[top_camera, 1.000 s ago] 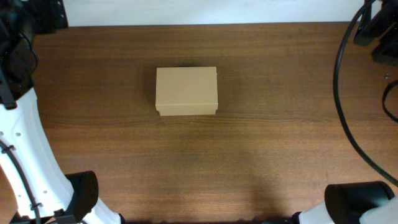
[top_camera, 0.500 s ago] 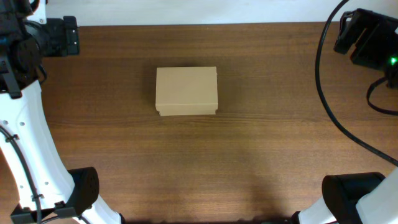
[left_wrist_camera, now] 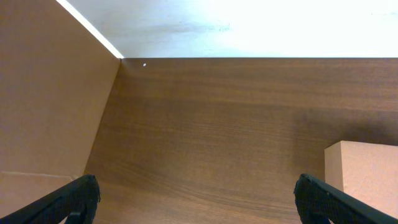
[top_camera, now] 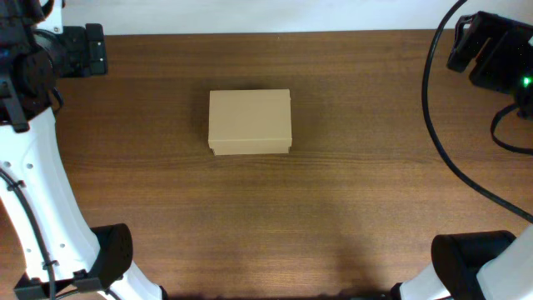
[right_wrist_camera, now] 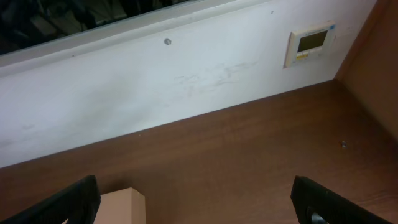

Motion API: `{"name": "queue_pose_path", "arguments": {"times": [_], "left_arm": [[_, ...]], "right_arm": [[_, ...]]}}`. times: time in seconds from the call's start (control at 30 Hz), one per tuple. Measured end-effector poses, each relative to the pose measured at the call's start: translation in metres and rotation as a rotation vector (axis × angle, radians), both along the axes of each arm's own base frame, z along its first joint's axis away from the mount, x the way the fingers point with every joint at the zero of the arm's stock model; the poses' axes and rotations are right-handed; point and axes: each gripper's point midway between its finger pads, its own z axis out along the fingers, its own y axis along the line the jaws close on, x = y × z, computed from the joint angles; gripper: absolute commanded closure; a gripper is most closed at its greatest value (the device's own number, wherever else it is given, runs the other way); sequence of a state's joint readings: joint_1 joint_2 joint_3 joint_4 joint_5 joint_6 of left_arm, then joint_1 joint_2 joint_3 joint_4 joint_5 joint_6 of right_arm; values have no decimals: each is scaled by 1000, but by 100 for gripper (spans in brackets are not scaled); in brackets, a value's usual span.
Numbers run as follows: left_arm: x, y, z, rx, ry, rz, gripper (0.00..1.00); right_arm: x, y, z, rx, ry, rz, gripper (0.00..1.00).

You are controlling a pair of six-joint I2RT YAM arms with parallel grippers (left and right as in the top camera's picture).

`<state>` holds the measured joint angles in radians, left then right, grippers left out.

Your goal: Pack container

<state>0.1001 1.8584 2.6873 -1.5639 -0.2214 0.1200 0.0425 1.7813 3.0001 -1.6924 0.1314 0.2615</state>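
My left gripper (left_wrist_camera: 198, 200) and right gripper (right_wrist_camera: 194, 199) hang over the far corners of the wooden table (top_camera: 350, 208), fingers spread wide and holding nothing. The container (top_camera: 250, 122), a plain tan box (lid shut flat), sits between them and well apart from both. It lies off to the right of my left gripper and off to the left of my right one. Beyond my right gripper, a white wall (right_wrist_camera: 155, 93) carries a small display panel (right_wrist_camera: 310, 43).
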Motion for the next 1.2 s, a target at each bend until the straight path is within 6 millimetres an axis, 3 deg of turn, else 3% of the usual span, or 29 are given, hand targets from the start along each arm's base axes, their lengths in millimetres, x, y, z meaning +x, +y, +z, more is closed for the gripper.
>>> {"name": "queue_pose_path", "arguments": {"times": [0.2, 0.27, 0.37, 0.53, 0.67, 0.77, 0.83, 1.0, 1.13, 1.2], "left_arm": [[0, 0, 0, 0, 0, 0, 0], [0, 0, 0, 0, 0, 0, 0], [0, 0, 0, 0, 0, 0, 0], [0, 0, 0, 0, 0, 0, 0], [0, 0, 0, 0, 0, 0, 0], [0, 0, 0, 0, 0, 0, 0], [0, 0, 0, 0, 0, 0, 0], [0, 0, 0, 0, 0, 0, 0], [0, 0, 0, 0, 0, 0, 0], [0, 0, 0, 0, 0, 1, 0]], "right_arm": [[-2, -1, 2, -2, -6, -4, 1], [-2, -3, 13, -6, -51, -17, 1], [-4, -7, 45, -5, -181, -34, 1], [-39, -10, 84, 3, -360, -44, 1], [-73, -12, 83, 6, -452, -52, 1], [-90, -14, 59, 7, -484, -56, 1], [-94, -14, 28, 7, -470, -57, 1], [-94, -14, -84, 26, -375, -64, 1], [-101, -14, -158, 45, -350, -70, 0], [-106, -15, -180, 50, -353, -71, 1]]}}
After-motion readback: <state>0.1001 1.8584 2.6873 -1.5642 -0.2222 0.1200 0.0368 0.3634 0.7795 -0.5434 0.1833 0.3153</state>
